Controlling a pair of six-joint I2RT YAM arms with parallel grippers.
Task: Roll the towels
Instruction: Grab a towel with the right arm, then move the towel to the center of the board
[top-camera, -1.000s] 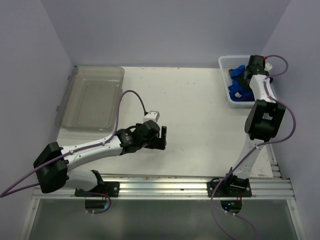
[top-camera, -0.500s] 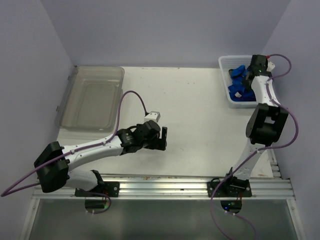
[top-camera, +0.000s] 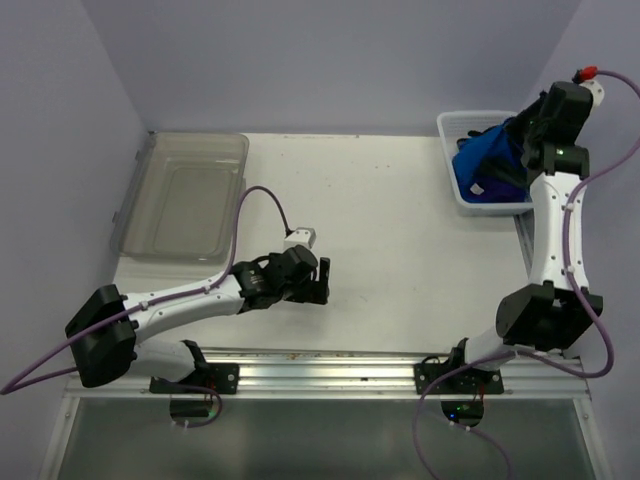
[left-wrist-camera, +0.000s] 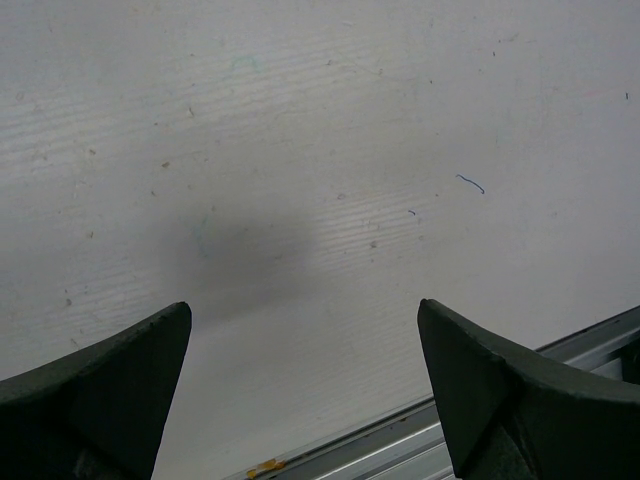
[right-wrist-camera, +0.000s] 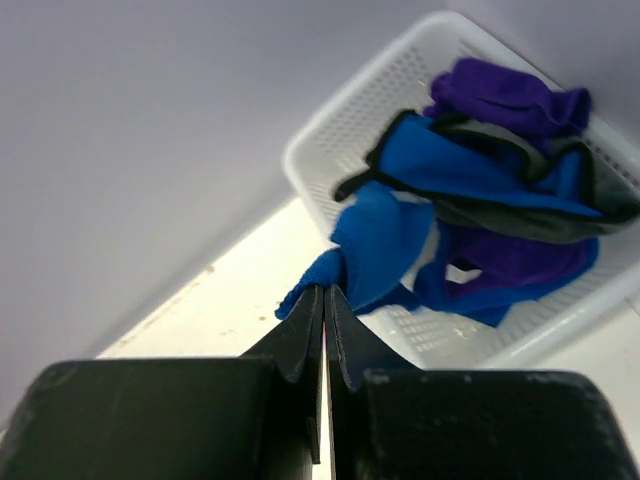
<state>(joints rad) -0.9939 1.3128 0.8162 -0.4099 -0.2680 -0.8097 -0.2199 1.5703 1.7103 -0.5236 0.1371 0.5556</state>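
Note:
A white mesh basket (right-wrist-camera: 352, 118) at the table's far right corner holds blue and purple towels in a heap. My right gripper (right-wrist-camera: 324, 290) is shut on a corner of one blue towel (right-wrist-camera: 385, 235), which hangs stretched from the jaws down to the heap. A purple towel (right-wrist-camera: 505, 95) lies at the basket's far end. From above, the right gripper (top-camera: 524, 134) is raised over the basket (top-camera: 452, 124) with the blue towel (top-camera: 488, 160) draped below it. My left gripper (top-camera: 322, 280) hovers open over bare table near the front middle; nothing lies between its fingers (left-wrist-camera: 130, 370).
A clear plastic bin (top-camera: 185, 195) sits at the table's far left. An aluminium rail (top-camera: 330, 365) runs along the near edge, just below the left gripper (left-wrist-camera: 303, 305). Purple walls close in the back and both sides.
The right gripper shut on a blue towel inside the basket and rose up and to the right, pulling the towel upward. The left arm barely moved.

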